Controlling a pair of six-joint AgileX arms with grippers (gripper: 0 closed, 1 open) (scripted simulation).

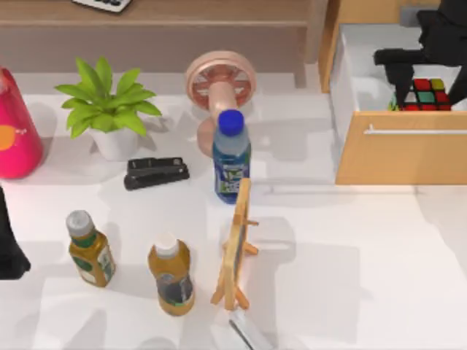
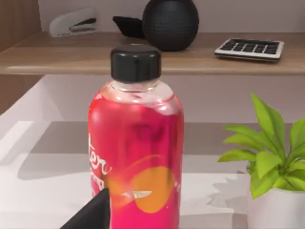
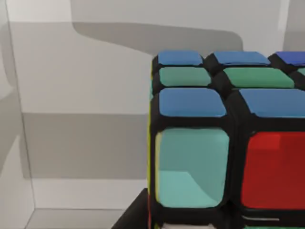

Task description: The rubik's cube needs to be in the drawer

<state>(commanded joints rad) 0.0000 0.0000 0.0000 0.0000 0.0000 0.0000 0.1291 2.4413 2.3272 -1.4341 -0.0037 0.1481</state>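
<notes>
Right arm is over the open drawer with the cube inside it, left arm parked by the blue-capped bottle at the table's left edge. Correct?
One slip: the left gripper sits by the pink bottle with the black cap, per the left wrist view. The right gripper over the drawer and rubik's cube is correct.

On your white tabletop (image 1: 350, 277) a pink fan (image 1: 219, 84) stands at the back, with a blue-capped bottle (image 1: 232, 157) just in front of it. A green plant (image 1: 109, 106) sits in a white pot, near a black stapler (image 1: 155, 173). A pink bottle (image 1: 14, 127) stands far left. Two yellow bottles (image 1: 90, 249) (image 1: 171, 275) stand near a wooden frame (image 1: 237, 244). A calculator (image 2: 249, 48) lies on the shelf (image 2: 71, 57).
</notes>
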